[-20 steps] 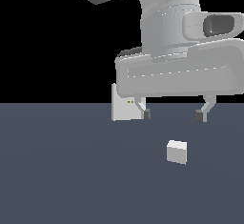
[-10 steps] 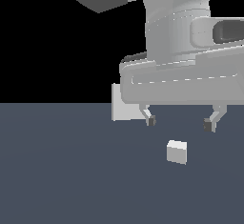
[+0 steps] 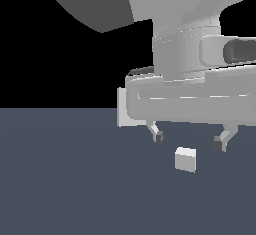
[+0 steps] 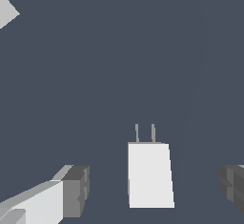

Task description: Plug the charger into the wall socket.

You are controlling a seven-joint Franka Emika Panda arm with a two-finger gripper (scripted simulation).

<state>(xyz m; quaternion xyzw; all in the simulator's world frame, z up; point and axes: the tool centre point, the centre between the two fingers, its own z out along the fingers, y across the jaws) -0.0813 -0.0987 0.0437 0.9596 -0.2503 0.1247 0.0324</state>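
a: what does the charger (image 4: 149, 175) look like?
b: a small plain white-grey boxy block, matte, with two thin grey prongs sticking out of one end. it lies on the floor (image 3: 65, 179).
a: and the wall socket (image 3: 121, 107)?
b: a flat, upright white plate, mostly hidden behind the robot's hand in the exterior view; only a strip on the exterior view's left side shows. a pale corner shows in the wrist view too.
a: the surroundings?
b: a smooth, dark slate-blue floor, flat black behind it.
a: the gripper (image 3: 188, 140)?
b: its fingers (image 4: 71, 192), pale with dark grey pads, are spread wide. they hold nothing and touch nothing. the charger sits between them in the wrist view, apart from both, and just below them in the exterior view.
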